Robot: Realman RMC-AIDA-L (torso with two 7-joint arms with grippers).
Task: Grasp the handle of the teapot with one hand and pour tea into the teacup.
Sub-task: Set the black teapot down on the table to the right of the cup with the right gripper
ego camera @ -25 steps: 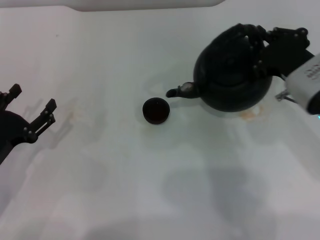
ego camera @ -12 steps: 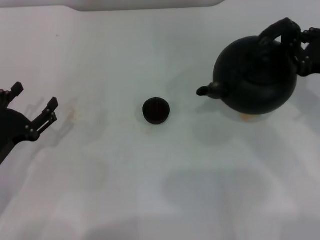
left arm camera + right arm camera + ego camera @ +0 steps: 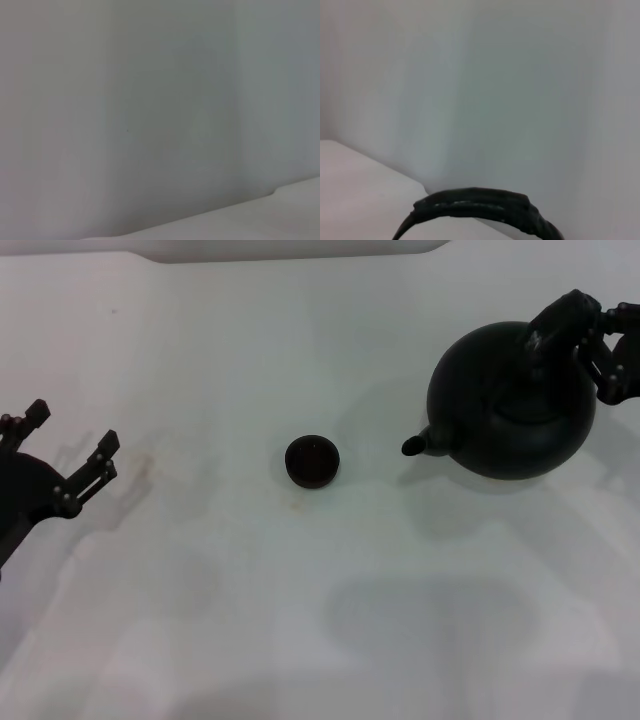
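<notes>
Right hand point(image 3: 590, 335) was at the far right of the counter point(image 3: 300, 620), fingers closed around the handle point(image 3: 556, 322), which arched over the top of the pot point(image 3: 512, 405); the right wrist view showed only the handle's ribbed arc. Pot was held upright just above the counter, spout point(image 3: 418, 444) pointing toward the cup point(image 3: 312, 461), which stood on the counter near the spout but apart from it. Left hand point(image 3: 72, 458) was parked at the far left edge, fingers spread wide, holding nothing.
</notes>
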